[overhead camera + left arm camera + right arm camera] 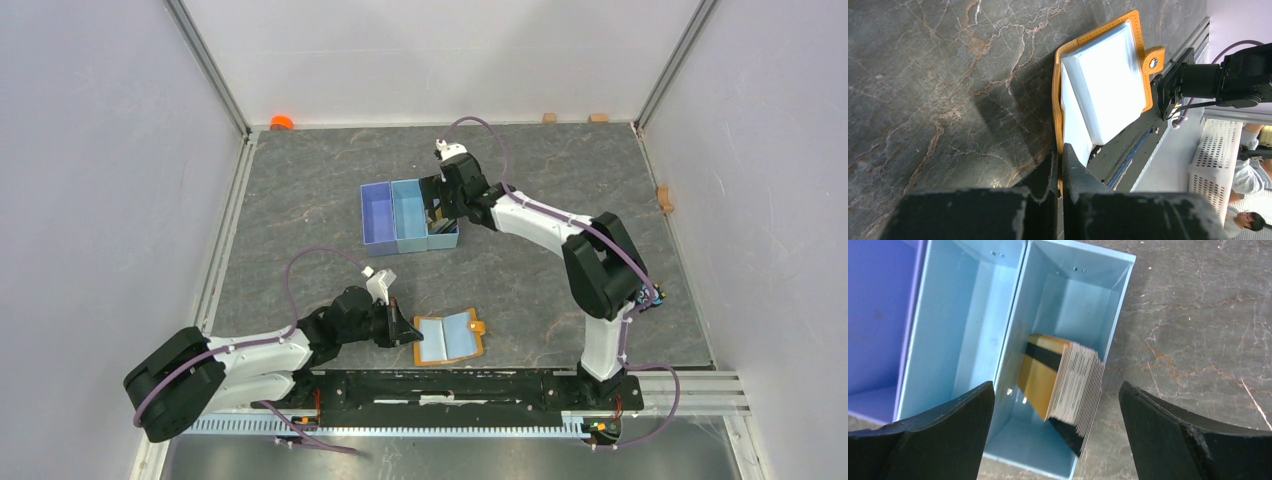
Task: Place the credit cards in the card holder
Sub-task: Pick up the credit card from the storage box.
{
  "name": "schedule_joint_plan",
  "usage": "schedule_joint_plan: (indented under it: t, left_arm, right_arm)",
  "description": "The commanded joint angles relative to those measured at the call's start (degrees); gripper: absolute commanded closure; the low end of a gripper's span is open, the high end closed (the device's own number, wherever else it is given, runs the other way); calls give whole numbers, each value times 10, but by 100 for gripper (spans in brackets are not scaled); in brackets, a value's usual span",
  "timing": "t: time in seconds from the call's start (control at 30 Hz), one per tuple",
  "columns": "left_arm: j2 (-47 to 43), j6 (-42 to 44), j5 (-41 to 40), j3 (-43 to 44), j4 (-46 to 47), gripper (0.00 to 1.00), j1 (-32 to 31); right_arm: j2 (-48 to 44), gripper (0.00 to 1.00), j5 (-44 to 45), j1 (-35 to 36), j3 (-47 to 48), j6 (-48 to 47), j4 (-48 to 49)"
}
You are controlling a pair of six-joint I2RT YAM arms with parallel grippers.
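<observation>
Your left fingers (1079,172) sit clenched at the card holder (1108,85)'s edge; your right fingers (948,427) spread wide, credit cards (1063,382) between them in the tray (1070,295).

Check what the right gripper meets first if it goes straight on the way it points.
Most likely the cards, standing on edge in the tray's end compartment: the stack sits centred under the open right gripper. Depth is hard to judge from the wrist view.

card holder (1108,80) — lower end hidden by left gripper (1059,152) | tray (968,325) — left compartment cut by picture edge | credit cards (1068,380): count too fine to tell
</observation>
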Motion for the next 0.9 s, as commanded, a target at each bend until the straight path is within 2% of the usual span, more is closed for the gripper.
schedule_joint_plan:
  t: [0.0,0.57,0.87]
  left_arm:
    - [-12,22,13,11,12,98,3]
    - [-22,21,4,10,-1,98,4]
    - [-28,20,4,5,-4,98,4]
  right_arm:
    - [42,2,2,-10,54,-13,-25]
    - [13,7,-25,-48,-3,-12,-4]
    - [-40,5,-62,-49,0,-7,14]
